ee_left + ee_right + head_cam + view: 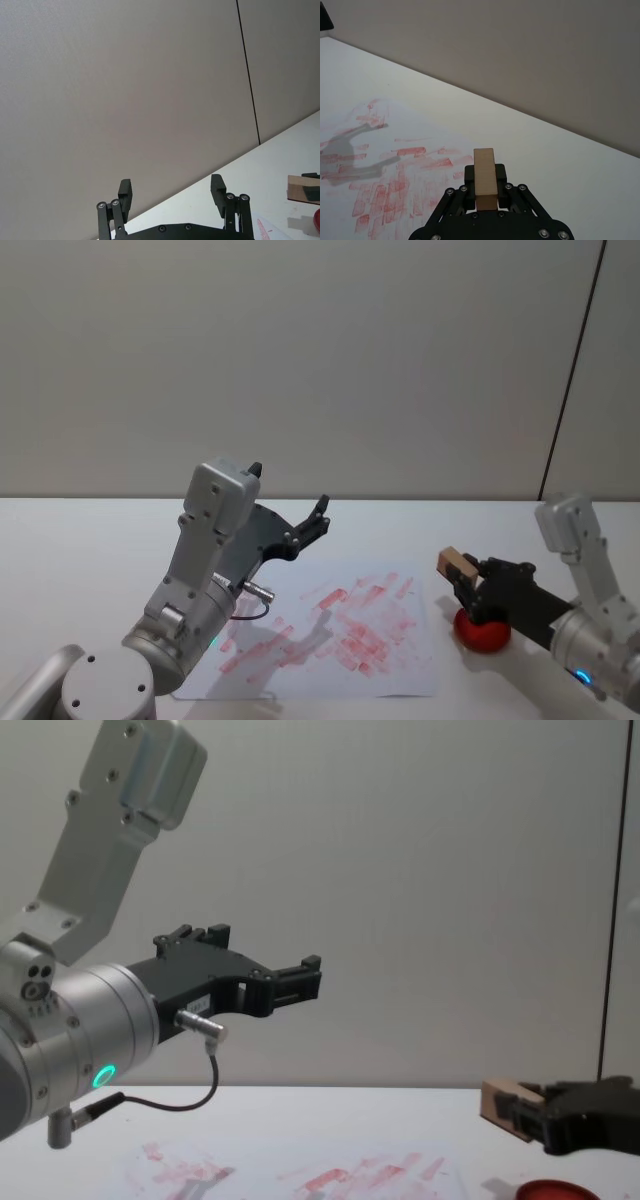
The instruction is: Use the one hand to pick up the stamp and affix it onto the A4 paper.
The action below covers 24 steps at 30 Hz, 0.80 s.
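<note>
Right gripper (463, 578) first: its jaws are pinched tight on the stamp (456, 562), the little tan wooden block sitting clamped between the black fingers (500, 175), one end poking out past the tips. From the right wrist view the stamp (484, 177) stands straight out of the gripper (485, 186), with the paper (390, 165) lying off beyond it. The block is up in the air, held just above the red ink pad (483, 632), which sits on the table (80, 540) just off the paper's right edge. In the chest view the stamp (500, 1103) hangs clear of the pad (555, 1190).

Over to the paper (400, 680): flat on the table, centre of the scene, covered in smeared red blotches.

Left gripper (312, 522) now: jaws spread wide, nothing between them. It hovers high above the paper's left part, pointing forward toward the wall (300, 360). In the left wrist view both of its fingers (218, 192) stand well apart.
</note>
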Motion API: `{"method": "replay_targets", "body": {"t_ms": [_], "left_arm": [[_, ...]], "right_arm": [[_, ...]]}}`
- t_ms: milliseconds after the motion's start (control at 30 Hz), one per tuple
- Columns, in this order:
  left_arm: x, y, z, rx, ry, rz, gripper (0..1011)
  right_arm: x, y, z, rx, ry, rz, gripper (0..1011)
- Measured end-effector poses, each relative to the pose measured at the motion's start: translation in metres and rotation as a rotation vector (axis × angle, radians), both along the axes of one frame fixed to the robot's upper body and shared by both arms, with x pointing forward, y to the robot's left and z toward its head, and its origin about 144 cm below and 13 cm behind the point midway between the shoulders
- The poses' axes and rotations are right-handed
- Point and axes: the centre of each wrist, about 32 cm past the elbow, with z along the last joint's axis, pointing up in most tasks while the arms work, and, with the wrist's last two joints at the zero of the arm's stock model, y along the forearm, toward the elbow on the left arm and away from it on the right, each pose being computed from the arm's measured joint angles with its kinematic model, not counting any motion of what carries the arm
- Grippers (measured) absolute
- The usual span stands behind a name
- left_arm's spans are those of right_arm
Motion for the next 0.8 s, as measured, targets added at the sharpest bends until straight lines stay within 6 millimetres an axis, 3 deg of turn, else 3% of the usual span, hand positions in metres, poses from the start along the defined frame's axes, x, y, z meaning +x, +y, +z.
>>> {"method": "replay_targets", "body": {"t_ms": [800], "left_arm": [[0.000, 0.000, 0.000, 0.000, 0.000, 0.000, 1003]], "right_arm": [[-0.017, -0.022, -0.011, -0.039, 0.060, -0.010, 217]]}}
